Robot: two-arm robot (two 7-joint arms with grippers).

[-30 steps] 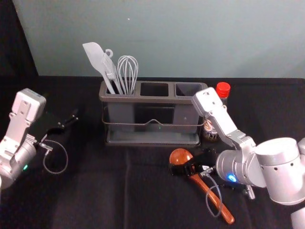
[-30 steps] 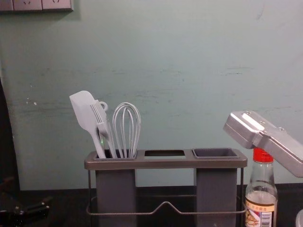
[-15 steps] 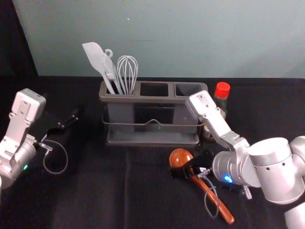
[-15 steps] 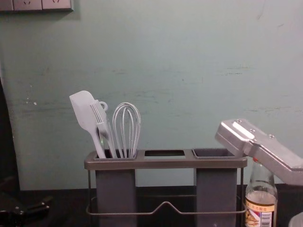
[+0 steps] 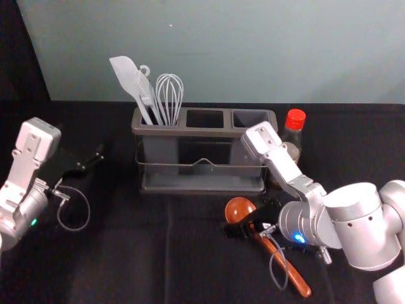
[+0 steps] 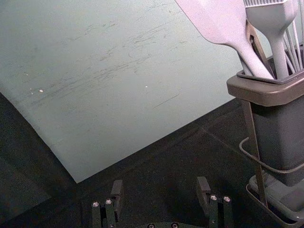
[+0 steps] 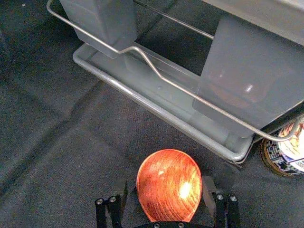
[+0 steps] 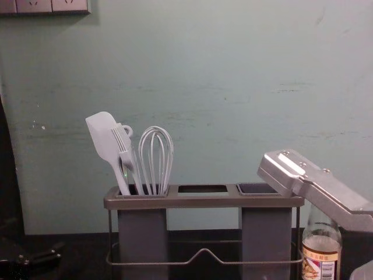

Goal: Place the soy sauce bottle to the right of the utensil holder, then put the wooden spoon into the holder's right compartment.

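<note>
Reddish-brown wood marks out the wooden spoon (image 5: 240,211), lying on the black-covered worktop (image 5: 126,253) in front of the utensil holder (image 5: 204,132), its handle slanting toward the robot and to the right. The right end effector (image 5: 243,221) is low at the spoon's bowl, set wide, with the bowl between its two fingers (image 7: 209,192); whether either one touches the wood, I cannot tell. Clear glass with a red cap, the soy sauce bottle (image 5: 294,134) stands upright just beside the holder's right end, partly behind the right arm (image 5: 283,166). White utensils, a spatula (image 5: 124,73), a brush (image 5: 147,92) and a whisk (image 5: 169,95), lean in the holder's left compartment. Over on the left side of the worktop, the left end effector (image 5: 93,161) is parked well apart from the holder, also set wide.
</note>
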